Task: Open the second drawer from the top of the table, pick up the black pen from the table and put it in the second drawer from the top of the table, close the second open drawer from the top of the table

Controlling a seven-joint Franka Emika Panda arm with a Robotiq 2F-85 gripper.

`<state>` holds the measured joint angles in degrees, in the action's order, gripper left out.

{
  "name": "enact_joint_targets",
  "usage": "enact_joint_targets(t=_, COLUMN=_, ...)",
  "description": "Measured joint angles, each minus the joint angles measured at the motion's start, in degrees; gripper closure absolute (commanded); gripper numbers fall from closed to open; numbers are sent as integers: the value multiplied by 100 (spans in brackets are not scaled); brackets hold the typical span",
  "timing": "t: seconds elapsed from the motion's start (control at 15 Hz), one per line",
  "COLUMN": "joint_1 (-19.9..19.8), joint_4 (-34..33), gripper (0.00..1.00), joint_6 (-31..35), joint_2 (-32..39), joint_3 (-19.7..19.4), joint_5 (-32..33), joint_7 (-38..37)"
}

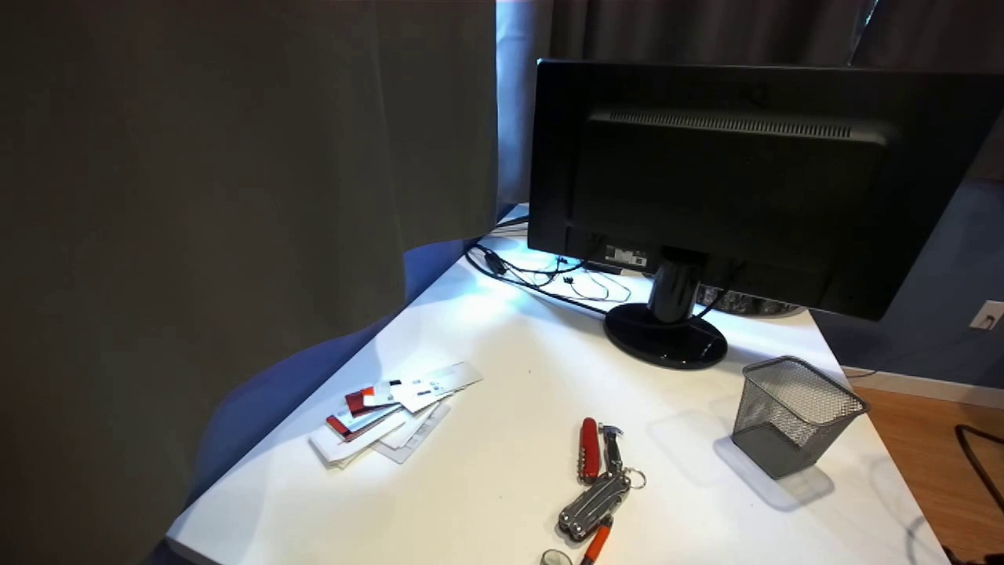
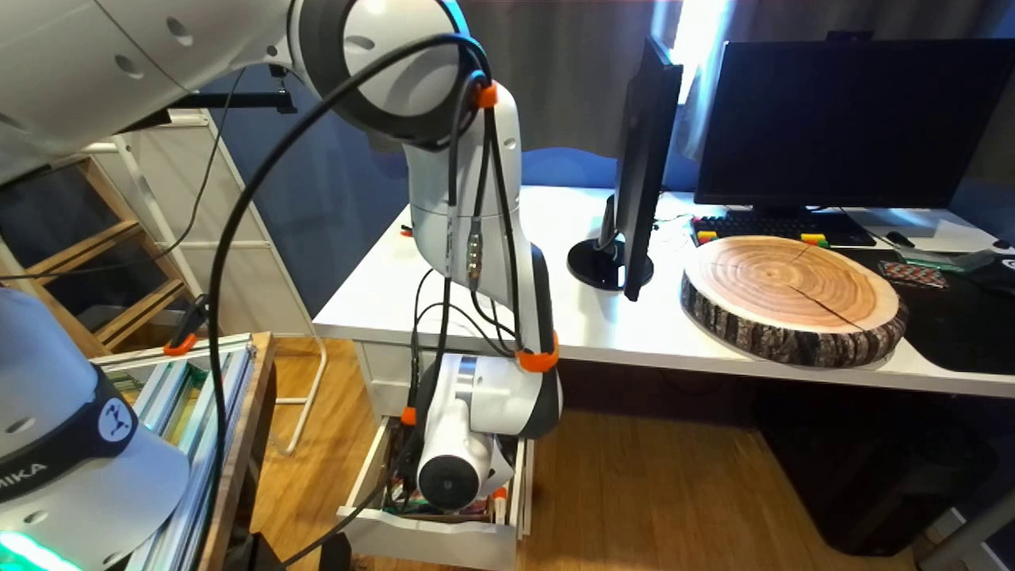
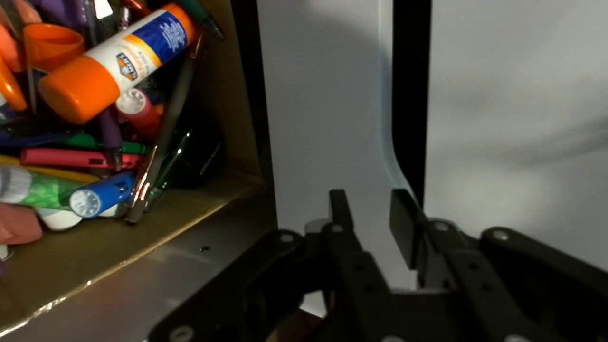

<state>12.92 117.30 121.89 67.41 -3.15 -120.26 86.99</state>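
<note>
The white table point(image 1: 471, 518) shows in both exterior views. One drawer point(image 2: 444, 543) under it is pulled out. In the wrist view it holds a cardboard box point(image 3: 242, 137) with a glue stick point(image 3: 123, 61) and several pens and markers. I cannot make out the black pen; it is hidden or out of view. My gripper point(image 3: 370, 204) is partly open with nothing held, over a white panel point(image 3: 323, 104) with a curved edge, beside the box. I cannot tell whether the fingers touch the panel. In an exterior view the arm point(image 2: 492, 388) hides the gripper over the drawer.
A red knife point(image 1: 589, 447), a multitool point(image 1: 596, 506) and papers point(image 1: 392, 416) lie on the table. A grey mesh cup point(image 1: 792, 424) and a monitor point(image 1: 706, 196) stand there. A wood slice point(image 2: 793, 285) lies at the table's front edge. Cables point(image 2: 476, 246) hang along the arm.
</note>
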Motion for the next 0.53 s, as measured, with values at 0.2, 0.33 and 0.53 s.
enact_joint_targets(t=0.2, joint_1=-1, joint_4=258, gripper=20, joint_6=25, joint_2=-246, joint_3=-121, joint_5=241, joint_7=-4)
enact_joint_targets(t=0.33, joint_1=-1, joint_4=475, gripper=5, joint_6=75, joint_2=-458, joint_3=-168, joint_5=413, joint_7=-18)
enact_joint_targets(t=0.53, joint_1=-1, joint_4=852, gripper=0, joint_6=259, joint_2=-848, joint_3=-228, joint_5=599, joint_7=-30)
